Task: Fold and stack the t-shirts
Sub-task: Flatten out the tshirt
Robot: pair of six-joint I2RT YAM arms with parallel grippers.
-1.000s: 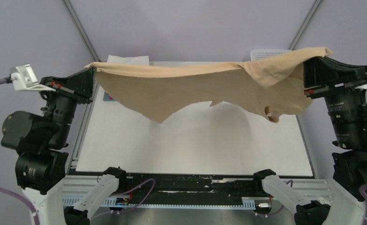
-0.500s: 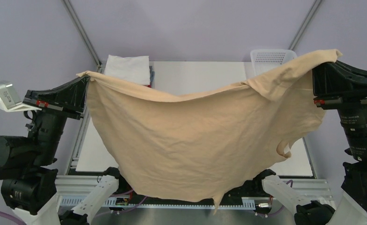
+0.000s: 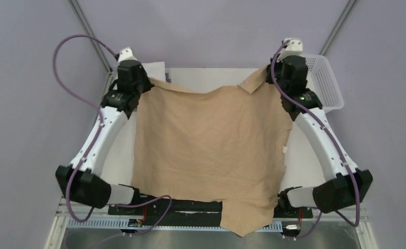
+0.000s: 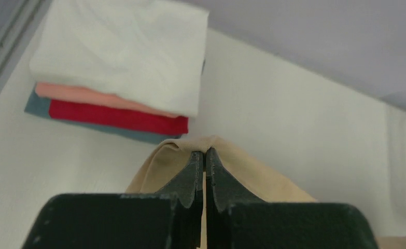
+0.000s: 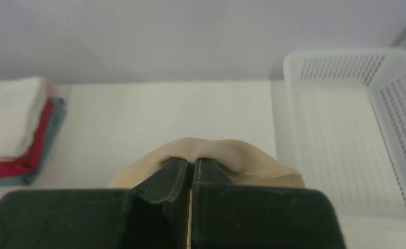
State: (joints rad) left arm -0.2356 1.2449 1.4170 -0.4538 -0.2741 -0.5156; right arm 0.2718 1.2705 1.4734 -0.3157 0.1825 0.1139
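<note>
Tan t-shirt [image 3: 211,140] covers white table [image 3: 216,78], lilac walls [image 3: 211,31]; left fingers [image 4: 193,171], right fingers [image 5: 172,179] pinching it

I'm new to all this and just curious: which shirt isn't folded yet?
The tan t-shirt: it lies spread open, its far corners pinched by the left hand and right hand. The others sit folded in a stack, white on top.

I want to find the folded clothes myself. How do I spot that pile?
Start at the white table, then go to its far left corner, just past the left gripper pinching the big tan shirt. The pile lies there: the only folded clothes, white on top, then peach, red and blue-grey.
</note>
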